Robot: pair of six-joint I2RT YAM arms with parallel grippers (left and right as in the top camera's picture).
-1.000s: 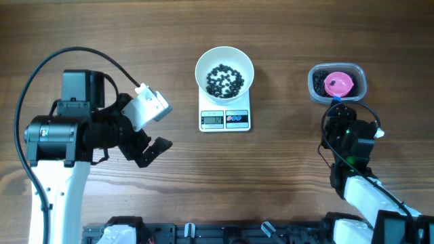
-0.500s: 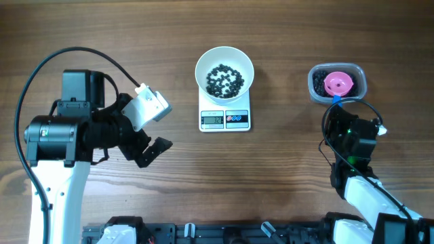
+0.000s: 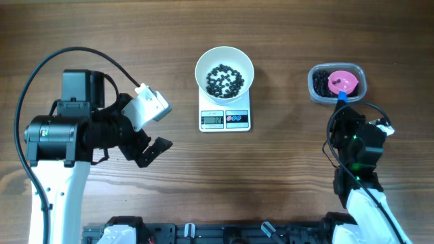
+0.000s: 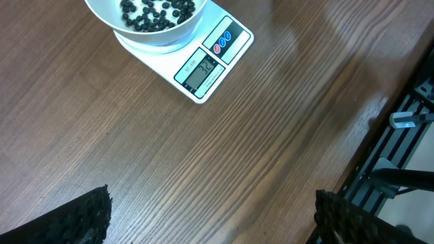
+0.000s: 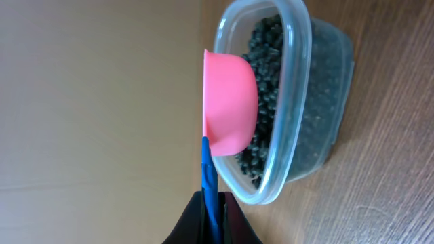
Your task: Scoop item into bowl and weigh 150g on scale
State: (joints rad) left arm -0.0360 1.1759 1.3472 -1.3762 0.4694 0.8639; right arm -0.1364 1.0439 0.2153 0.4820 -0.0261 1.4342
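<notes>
The white bowl (image 3: 207,61) stands on the scale (image 3: 225,119) at the table's centre back, with a small layer of black beads (image 3: 224,79) in it. More beads (image 5: 271,68) fill the clear tub (image 3: 359,90) at the right. A pink scoop (image 3: 342,82) hangs just above that tub, tilted on edge in the right wrist view (image 5: 230,102). Its blue handle (image 5: 209,169) is clamped in my right gripper (image 3: 341,102), which is shut on it (image 5: 212,203). My left gripper (image 3: 152,152) hangs open over bare wood at the left (image 4: 213,210). The bowl (image 4: 156,37) and scale (image 4: 210,61) lie ahead of it.
The scale's display is lit, with three small buttons beside it. A black rail (image 3: 217,234) runs along the table's near edge. Bare wood lies between the scale and the tub.
My right gripper has shut on the scoop's blue handle and moved up. The scoop has tipped and risen just above the tub. The left arm is unchanged.
</notes>
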